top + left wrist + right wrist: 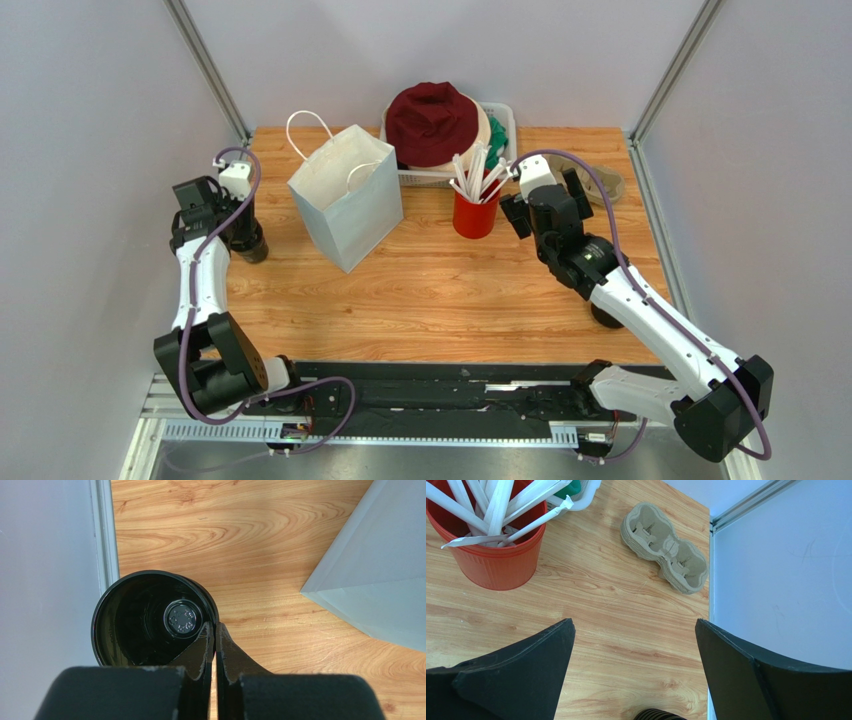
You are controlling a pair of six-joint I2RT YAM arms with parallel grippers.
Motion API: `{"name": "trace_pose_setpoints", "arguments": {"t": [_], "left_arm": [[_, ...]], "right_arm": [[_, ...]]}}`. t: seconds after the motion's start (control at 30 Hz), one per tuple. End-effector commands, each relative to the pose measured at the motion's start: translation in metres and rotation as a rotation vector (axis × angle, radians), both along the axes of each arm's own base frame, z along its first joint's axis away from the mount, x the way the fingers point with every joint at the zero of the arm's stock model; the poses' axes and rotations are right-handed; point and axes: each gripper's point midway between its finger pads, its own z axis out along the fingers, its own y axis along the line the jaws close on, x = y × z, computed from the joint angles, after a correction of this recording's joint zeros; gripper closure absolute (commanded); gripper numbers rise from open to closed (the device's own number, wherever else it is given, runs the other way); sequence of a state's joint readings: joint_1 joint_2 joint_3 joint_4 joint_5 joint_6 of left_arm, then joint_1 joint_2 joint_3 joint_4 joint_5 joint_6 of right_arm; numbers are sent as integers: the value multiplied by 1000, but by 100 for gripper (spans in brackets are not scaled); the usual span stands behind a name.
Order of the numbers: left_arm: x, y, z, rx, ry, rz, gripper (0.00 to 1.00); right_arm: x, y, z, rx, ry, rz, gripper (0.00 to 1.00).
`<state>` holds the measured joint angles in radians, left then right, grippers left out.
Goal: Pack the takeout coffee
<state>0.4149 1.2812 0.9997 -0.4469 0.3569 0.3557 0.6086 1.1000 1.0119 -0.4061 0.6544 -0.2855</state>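
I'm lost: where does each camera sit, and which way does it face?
Top: above and behind the arms, looking down on the table; both arms show.
Left wrist: looks down into black cup; left gripper pinches its rim.
Right wrist: looks down at red cup, carrier; open right gripper.
Top and right wrist share the red cup.

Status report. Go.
Left fingers shut on rim of black lidless cup, table's left edge. Right fingers open, empty, near cup carrier. Lidded coffee not identifiable. Paper bag stands open, unobstructed.
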Motion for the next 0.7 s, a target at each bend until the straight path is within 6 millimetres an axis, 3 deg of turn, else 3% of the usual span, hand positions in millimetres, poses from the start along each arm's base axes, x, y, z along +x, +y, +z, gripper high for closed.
{"name": "trace_pose_setpoints", "arguments": {"t": [0.0, 0.23, 0.4, 0.47, 0.5, 0.53, 0.67], "left_arm": [[6, 1, 15, -16, -42, 6, 94], [5, 0, 10, -25, -26, 0, 85], [5, 0, 9, -27, -24, -4, 85], [5, -1, 8, -33, -21, -7, 87], [5, -1, 8, -34, -20, -8, 97], [5, -2, 8, -34, -20, -10, 97], [6, 0, 7, -38, -18, -2, 81]], "right_arm": [[2, 1, 11, 18, -47, -9, 2], [2, 1, 11, 18, -47, -9, 2], [2, 1, 12, 19, -48, -9, 2], [2, 0, 12, 19, -50, -10, 2], [2, 1, 12, 19, -48, -9, 2], [2, 1, 12, 19, -48, -7, 2], [1, 0, 12, 19, -48, -10, 2]]}}
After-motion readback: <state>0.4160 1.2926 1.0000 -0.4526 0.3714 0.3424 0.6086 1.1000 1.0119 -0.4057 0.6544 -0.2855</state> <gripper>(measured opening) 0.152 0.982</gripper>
